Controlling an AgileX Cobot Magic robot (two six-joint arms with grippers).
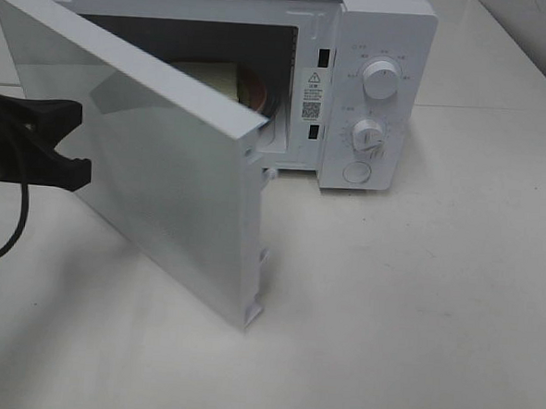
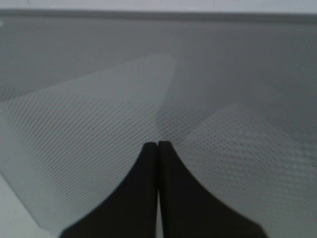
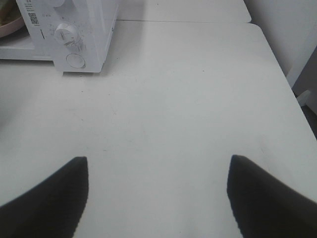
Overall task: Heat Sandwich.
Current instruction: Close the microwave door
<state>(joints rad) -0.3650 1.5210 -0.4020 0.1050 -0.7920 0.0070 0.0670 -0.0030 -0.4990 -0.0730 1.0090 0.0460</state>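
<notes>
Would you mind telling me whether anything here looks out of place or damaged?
Nothing stands out. The microwave door stands partly open, and the sandwich and plate sit inside; nothing looks spilled, askew or broken.

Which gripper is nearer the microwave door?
Left. The left gripper, shut, is right at the microwave door; the right gripper hangs open over the table, away from it.
</notes>
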